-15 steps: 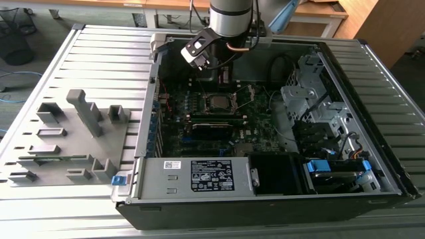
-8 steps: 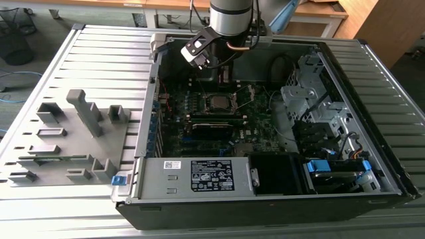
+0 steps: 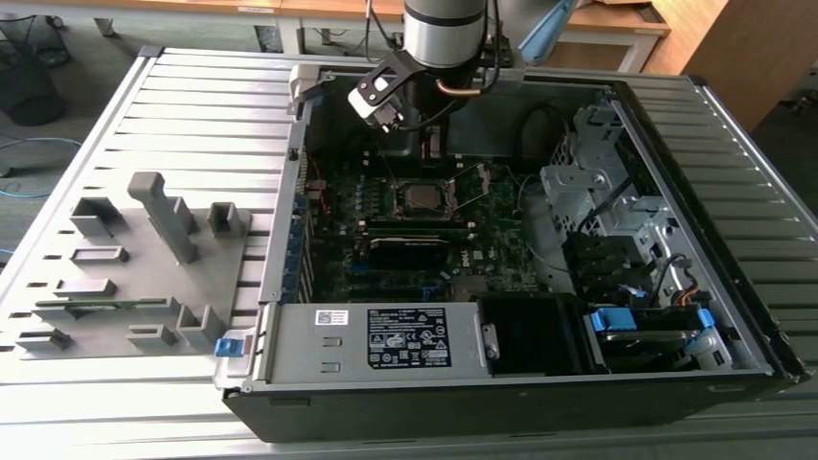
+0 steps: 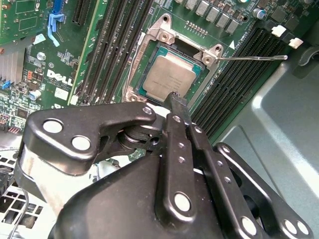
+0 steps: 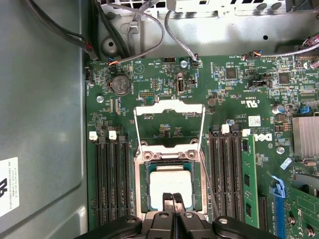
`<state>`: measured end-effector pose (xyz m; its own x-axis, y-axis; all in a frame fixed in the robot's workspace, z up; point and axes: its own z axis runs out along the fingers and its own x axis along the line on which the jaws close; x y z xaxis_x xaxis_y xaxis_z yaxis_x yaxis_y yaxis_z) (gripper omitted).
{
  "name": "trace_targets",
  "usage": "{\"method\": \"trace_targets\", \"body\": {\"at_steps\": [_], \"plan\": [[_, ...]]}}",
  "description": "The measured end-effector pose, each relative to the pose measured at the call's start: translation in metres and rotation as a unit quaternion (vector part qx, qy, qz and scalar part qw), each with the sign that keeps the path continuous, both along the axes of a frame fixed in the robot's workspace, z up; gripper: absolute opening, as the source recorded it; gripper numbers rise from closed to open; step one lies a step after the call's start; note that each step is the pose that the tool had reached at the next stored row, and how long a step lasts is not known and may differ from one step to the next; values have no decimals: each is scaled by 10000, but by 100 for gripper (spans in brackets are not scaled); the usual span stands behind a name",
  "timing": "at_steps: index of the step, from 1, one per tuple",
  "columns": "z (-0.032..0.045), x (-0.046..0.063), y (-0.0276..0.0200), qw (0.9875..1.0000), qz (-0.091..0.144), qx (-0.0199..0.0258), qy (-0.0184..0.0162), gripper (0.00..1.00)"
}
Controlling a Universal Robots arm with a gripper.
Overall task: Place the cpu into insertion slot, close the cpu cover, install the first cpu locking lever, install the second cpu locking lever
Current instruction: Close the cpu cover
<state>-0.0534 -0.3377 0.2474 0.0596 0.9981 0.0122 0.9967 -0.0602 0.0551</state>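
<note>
Second wrist view: the black gripper [image 4: 174, 97] has its two fingers pressed together with nothing between them. The tips are poised at one edge of the cpu [image 4: 172, 74]; whether they touch it cannot be told. The cpu, dull silver on top, lies flat and square in the insertion slot [image 5: 139, 185]. A thin wire locking lever [image 4: 254, 58] juts free from one corner of the slot, unlatched. In the first wrist view the cpu cover [image 5: 169, 108] is swung back off the chip, and green board shows through its square window. Black memory slots [image 5: 107, 179] flank the socket on both sides, one of them holding a green memory module [image 5: 250, 174]. A coin cell [image 5: 120, 84] sits beyond the cover. In the exterior view the arm [image 3: 442, 34] descends over the open computer case [image 3: 511, 388] at 12 o'clock from the socket. The labelled power supply [image 3: 371, 340] lies at 6 o'clock from the socket. A grey fixture [image 3: 141, 259] of upright blocks rests on the slatted table [image 3: 192, 115] at 9 o'clock from the case.
</note>
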Motion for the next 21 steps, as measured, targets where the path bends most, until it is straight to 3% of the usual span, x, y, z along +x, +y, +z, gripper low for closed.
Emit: {"method": "trace_targets", "body": {"at_steps": [10,21], "plan": [[5,2,0,10000,1,0,0,11],[4,91,0,10000,-1,0,0,11]]}}
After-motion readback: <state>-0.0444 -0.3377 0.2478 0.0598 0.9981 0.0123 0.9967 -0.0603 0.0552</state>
